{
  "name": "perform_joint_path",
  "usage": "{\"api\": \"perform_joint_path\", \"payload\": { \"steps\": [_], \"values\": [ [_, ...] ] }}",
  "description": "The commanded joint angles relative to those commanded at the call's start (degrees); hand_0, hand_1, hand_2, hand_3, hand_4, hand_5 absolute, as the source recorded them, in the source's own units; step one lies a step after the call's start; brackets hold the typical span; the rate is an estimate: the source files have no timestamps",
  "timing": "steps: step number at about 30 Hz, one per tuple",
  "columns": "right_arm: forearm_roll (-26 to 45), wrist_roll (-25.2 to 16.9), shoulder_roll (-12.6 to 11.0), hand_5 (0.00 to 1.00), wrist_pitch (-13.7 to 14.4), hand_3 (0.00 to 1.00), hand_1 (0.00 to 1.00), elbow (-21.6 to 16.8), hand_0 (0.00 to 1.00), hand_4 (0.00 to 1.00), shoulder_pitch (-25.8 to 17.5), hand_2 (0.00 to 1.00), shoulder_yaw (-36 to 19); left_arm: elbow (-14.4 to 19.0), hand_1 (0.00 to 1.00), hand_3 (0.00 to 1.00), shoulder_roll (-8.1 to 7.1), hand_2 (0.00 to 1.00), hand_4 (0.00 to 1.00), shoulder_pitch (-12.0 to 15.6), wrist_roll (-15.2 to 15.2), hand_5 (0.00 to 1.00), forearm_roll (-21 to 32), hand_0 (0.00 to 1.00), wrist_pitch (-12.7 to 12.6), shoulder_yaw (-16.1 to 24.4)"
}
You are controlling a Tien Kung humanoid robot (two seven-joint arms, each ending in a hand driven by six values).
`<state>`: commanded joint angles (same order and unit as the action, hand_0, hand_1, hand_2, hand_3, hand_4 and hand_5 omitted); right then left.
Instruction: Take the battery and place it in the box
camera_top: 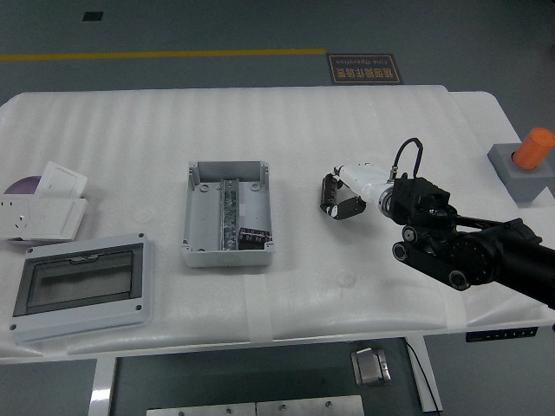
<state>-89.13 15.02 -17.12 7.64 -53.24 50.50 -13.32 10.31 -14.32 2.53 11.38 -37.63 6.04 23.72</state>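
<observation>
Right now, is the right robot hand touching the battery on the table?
Touching, as far as the head view shows: the right robot hand has its fingers wrapped around the battery with no gap visible, though the battery still lies on the table.

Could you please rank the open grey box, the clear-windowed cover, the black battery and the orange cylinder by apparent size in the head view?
1. Grey cover with clear window, largest, though it lies nearer the camera.
2. Open grey plastic box.
3. Orange cylinder.
4. Small black cylindrical battery.
</observation>
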Motion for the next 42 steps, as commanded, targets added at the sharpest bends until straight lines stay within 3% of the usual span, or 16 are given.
{"api": "perform_joint_path", "payload": {
  "steps": [9,14,15,18,20,21,26,35,39,42],
  "values": [
    [-1.2,0.2,-2.4,0.316,1.4,0.695,0.767,-10.2,0.998,0.521,-2.5,0.68,-9.8,0.0,0.645,0.582,0.19,0.525,0.572,0.3,0.4,0.414,-1.6,0.624,0.1,1.8],
    [-2.7,0.1,-1.0,0.316,1.5,0.695,0.767,-17.0,0.998,0.521,-4.8,0.68,-11.9,0.0,0.645,0.582,0.29,0.525,0.572,0.6,0.7,0.414,-2.6,0.624,0.1,2.8],
    [-3.5,0.4,-0.5,0.337,1.2,0.766,0.782,-18.1,0.998,0.549,-5.1,0.735,-11.8,0.0,0.646,0.582,0.31,0.524,0.572,0.6,0.7,0.413,-2.6,0.625,0.1,2.8],
    [-5.8,0.8,1.1,0.337,1.2,0.766,0.782,-20.6,0.998,0.549,-5.9,0.735,-11.0,0.0,0.646,0.582,0.36,0.524,0.572,0.7,0.7,0.413,-2.4,0.625,0.1,2.6],
    [-8.3,1.2,2.3,0.337,1.8,0.766,0.782,-20.6,0.998,0.549,-6.3,0.735,-10.0,0.0,0.646,0.582,0.33,0.524,0.572,0.8,0.7,0.413,-2.6,0.625,0.1,2.7],
    [-9.3,1.4,2.7,0.419,1.9,0.998,0.998,-20.6,0.998,0.702,-6.4,0.998,-9.7,0.0,0.646,0.582,0.3,0.525,0.573,0.9,0.7,0.414,-2.6,0.625,0.1,2.8],
    [-12.8,1.9,3.9,0.419,2.8,0.998,0.998,-20.0,0.998,0.702,-6.7,0.998,-8.7,0.0,0.646,0.582,0.24,0.525,0.573,1.0,0.9,0.414,-2.8,0.625,0.2,3.0],
    [-11.7,1.5,4.9,0.458,3.6,0.998,0.998,-17.7,0.998,0.762,-7.8,0.998,-8.2,0.0,0.646,0.58,0.25,0.523,0.577,1.1,1.1,0.418,-2.7,0.625,0.3,2.9],
    [-10.4,0.9,4.0,0.467,4.1,0.998,0.998,-17.6,0.998,0.777,-9.1,0.998,-10.5,0.0,0.646,0.577,0.22,0.522,0.578,1.1,1.1,0.418,-2.6,0.625,0.3,2.9],
    [-8.8,0.0,2.0,0.467,4.9,0.998,0.998,-17.4,0.998,0.777,-11.0,0.998,-14.4,0.0,0.646,0.577,0.3,0.522,0.578,1.2,1.0,0.418,-2.2,0.625,0.3,2.5]
  ]
}}
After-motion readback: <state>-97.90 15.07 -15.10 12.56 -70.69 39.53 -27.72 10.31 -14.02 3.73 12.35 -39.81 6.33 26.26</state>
